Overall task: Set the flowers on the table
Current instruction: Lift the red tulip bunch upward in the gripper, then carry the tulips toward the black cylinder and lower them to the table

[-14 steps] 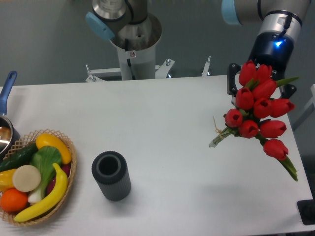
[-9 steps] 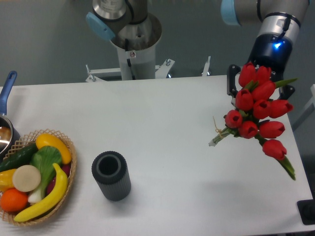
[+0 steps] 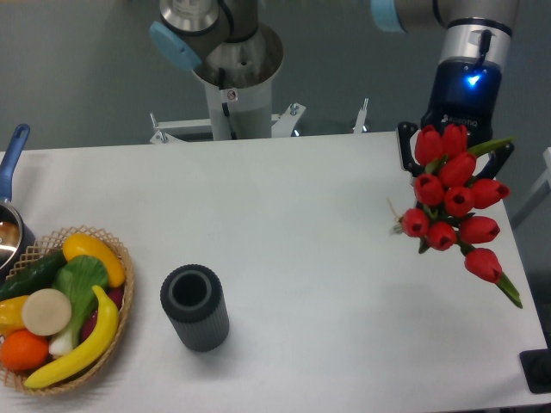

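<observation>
The flowers [image 3: 454, 200], a bunch of red tulips with green stems, hang in the air over the right end of the white table [image 3: 284, 215]. Their twine-tied stem ends [image 3: 398, 225] point left and down, above the tabletop. My gripper [image 3: 455, 155] comes down from the top right, just behind the blooms, and is shut on the flowers. One black finger [image 3: 403, 146] shows left of the top tulips; the fingertips are hidden by the blooms.
A dark grey ribbed vase [image 3: 195, 307] stands upright at the front left of centre. A wicker basket [image 3: 126, 284] of fruit and vegetables sits at the front left, with a pot [image 3: 9, 231] behind it. The arm's base [image 3: 234, 82] stands beyond the far edge.
The wrist has shifted slightly left and turned more upright. The bunch has swung with it: the stem ends moved right and up, and the blooms now look more bunched together.
</observation>
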Available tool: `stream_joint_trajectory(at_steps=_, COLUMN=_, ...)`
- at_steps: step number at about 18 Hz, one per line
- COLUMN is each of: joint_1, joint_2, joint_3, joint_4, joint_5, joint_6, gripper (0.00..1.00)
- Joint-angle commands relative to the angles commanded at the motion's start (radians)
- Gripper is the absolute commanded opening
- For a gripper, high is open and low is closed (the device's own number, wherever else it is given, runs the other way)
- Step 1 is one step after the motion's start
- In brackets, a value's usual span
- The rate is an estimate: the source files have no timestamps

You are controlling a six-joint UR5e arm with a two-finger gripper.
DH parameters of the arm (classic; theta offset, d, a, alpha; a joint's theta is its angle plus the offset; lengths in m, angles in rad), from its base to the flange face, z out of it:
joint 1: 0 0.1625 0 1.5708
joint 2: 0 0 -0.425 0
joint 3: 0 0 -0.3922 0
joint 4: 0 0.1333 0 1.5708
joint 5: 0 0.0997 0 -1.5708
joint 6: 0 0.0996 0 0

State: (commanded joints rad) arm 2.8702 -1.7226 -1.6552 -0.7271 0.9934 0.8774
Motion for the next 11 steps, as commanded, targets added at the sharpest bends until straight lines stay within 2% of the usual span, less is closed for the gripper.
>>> stream_joint_trajectory(at_steps=2, joint_1=-0.046, joint_2=-0.005, joint_3=0.002, joint_4=-0.006, joint_5=0.117, joint_6=0.018, gripper=0.43)
stream_joint_trajectory(at_steps=5, joint_1=-0.127, joint_2=-0.014, joint_3=0.009, joint_4=-0.018, joint_5=0.318, joint_6=0.025, gripper=0.43)
stream_joint_trajectory(at_steps=7, joint_1=-0.169, joint_2=-0.034, joint_3=0.014, joint_4=-0.031, joint_5=0.39, joint_6=0.028, gripper=0.43)
stream_joint_trajectory(at_steps=11, joint_1=-0.245, joint_2=-0.089, joint_3=0.0, joint_4=-0.046, joint_5=0.621, joint_6=0.093, gripper=0.46)
